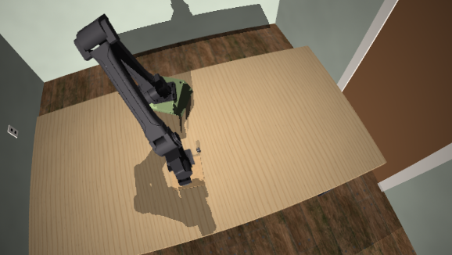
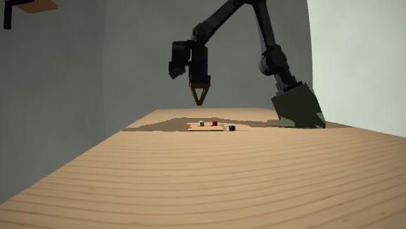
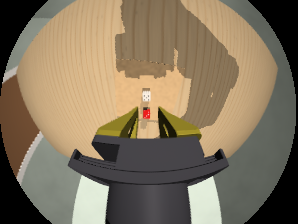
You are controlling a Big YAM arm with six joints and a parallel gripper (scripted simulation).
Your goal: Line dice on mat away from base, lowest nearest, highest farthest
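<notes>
My gripper (image 2: 199,100) (image 3: 148,110) (image 1: 184,181) hangs well above the mat, open a little, with nothing between the fingers. The tan mat (image 2: 207,128) (image 1: 198,169) (image 3: 129,92) lies flat on the table. A white die (image 2: 201,123) (image 3: 148,94) and a red die (image 2: 214,123) (image 3: 145,115) stand on the mat, apart from each other, both below the fingers in the wrist view. A black die (image 2: 231,128) (image 1: 198,149) stands on the bare table just off the mat's edge, on the side toward the base. In the top view the arm hides the white and red dice.
The arm's green base block (image 1: 177,94) (image 2: 298,109) stands at the back of the wooden table (image 1: 281,117) (image 2: 211,182). The arm casts a dark shadow over and beside the mat. A brown door is at the right of the room.
</notes>
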